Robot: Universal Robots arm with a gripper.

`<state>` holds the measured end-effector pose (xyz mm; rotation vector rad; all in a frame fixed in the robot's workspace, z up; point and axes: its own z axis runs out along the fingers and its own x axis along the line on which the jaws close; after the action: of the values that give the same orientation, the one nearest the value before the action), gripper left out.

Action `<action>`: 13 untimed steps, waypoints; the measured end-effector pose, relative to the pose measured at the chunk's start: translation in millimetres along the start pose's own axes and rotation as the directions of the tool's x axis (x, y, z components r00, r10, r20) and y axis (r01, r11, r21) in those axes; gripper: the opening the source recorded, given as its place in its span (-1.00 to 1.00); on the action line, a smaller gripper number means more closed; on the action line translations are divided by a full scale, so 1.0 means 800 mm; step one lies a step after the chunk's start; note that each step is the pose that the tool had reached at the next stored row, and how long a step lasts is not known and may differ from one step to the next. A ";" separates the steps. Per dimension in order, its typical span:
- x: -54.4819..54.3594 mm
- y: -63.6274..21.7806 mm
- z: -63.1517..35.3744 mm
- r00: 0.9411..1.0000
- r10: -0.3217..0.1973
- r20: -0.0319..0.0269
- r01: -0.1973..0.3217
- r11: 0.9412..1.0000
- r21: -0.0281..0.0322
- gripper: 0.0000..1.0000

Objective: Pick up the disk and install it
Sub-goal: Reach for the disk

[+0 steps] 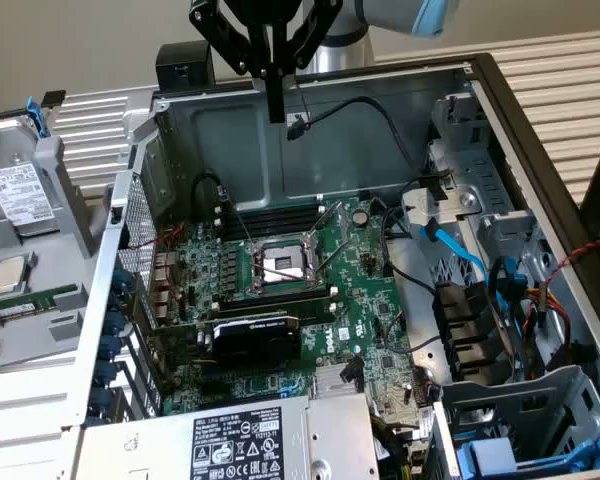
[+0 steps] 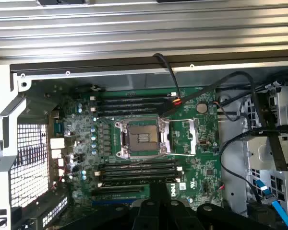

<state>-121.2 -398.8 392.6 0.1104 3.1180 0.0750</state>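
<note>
The disk [image 1: 20,193], a silver drive with a white barcode label and a blue clip at its top, leans on a grey stand outside the open computer case, at the exterior view's left. My gripper [image 1: 276,112] hangs high over the case's back wall, well to the right of the disk and apart from it. Its black fingers are pressed together, pointing down, and hold nothing. In the wrist view the gripper [image 2: 159,192] appears as a dark shape above the motherboard [image 2: 149,143], looking down on the CPU socket [image 2: 141,139].
A square silver processor chip [image 1: 8,275] and a memory stick [image 1: 30,300] lie below the disk. Inside the case are a graphics card [image 1: 255,335], power supply [image 1: 250,445], black and blue cables [image 1: 460,250] and drive bays [image 1: 475,335]. A blue carrier [image 1: 510,455] sits at the bottom right.
</note>
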 end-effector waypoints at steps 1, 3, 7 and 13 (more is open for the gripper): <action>0.000 0.000 0.000 1.000 0.000 0.000 0.000 1.000 0.000 -0.79; 0.000 0.000 0.000 1.000 0.000 0.000 0.000 1.000 0.000 -0.79; 0.000 0.000 0.000 1.000 0.000 0.000 0.000 1.000 0.000 -0.79; 0.002 0.000 0.000 1.000 0.000 0.000 0.000 1.000 0.000 -0.79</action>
<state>-122.5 -398.8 392.6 0.1105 3.1180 0.0750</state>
